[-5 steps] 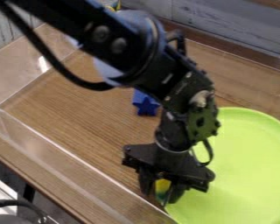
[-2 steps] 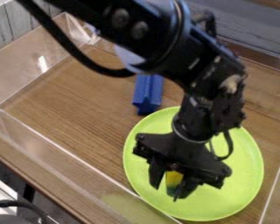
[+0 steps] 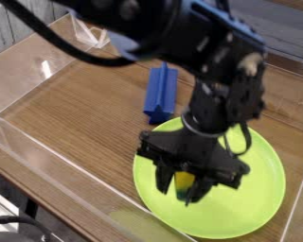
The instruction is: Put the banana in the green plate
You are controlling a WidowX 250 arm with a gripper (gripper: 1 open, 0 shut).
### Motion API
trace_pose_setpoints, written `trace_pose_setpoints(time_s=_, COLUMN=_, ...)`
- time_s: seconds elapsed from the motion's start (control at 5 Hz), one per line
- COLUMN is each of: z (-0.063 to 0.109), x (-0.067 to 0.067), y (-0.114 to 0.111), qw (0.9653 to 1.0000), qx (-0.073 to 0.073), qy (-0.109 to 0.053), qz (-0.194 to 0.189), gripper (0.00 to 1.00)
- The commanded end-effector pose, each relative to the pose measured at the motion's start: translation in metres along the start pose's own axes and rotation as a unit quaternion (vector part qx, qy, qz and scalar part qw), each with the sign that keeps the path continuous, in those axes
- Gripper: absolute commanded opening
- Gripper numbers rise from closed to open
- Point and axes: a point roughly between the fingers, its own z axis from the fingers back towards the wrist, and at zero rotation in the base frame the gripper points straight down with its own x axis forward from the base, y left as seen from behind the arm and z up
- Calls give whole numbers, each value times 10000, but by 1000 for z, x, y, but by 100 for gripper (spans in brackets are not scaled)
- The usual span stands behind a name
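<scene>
Tabletop [image 3: 79, 123]: wooden, walled. Green plate [image 3: 261, 194]: near the front right corner. Blue block [image 3: 159, 90]: just behind the plate's far rim. Gripper [image 3: 187, 186]: points down over the plate's left half, clamped on the banana [image 3: 185, 180], which hangs between the fingers, directly above the plate; long axis unclear.

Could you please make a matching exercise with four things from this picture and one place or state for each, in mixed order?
Things:
1. banana
2. plate
3. blue block
4. gripper

Places or states:
A. lies on the wooden table, behind the plate
B. shut, pointing down
C. held between the fingers, above the plate
D. lime green, flat on the table

Pairs: 1-C, 2-D, 3-A, 4-B
</scene>
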Motion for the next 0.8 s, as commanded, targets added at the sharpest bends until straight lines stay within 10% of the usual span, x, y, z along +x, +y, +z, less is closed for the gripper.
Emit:
trace_pose_setpoints(time_s=0.0, z=8, x=-2, y=1, qw=9994, qx=-178, qy=-159, qz=240, gripper=0)
trace_pose_setpoints(time_s=0.6, z=1, x=-2, y=-23, qw=9985, qx=-272, qy=-165, qz=439, gripper=0)
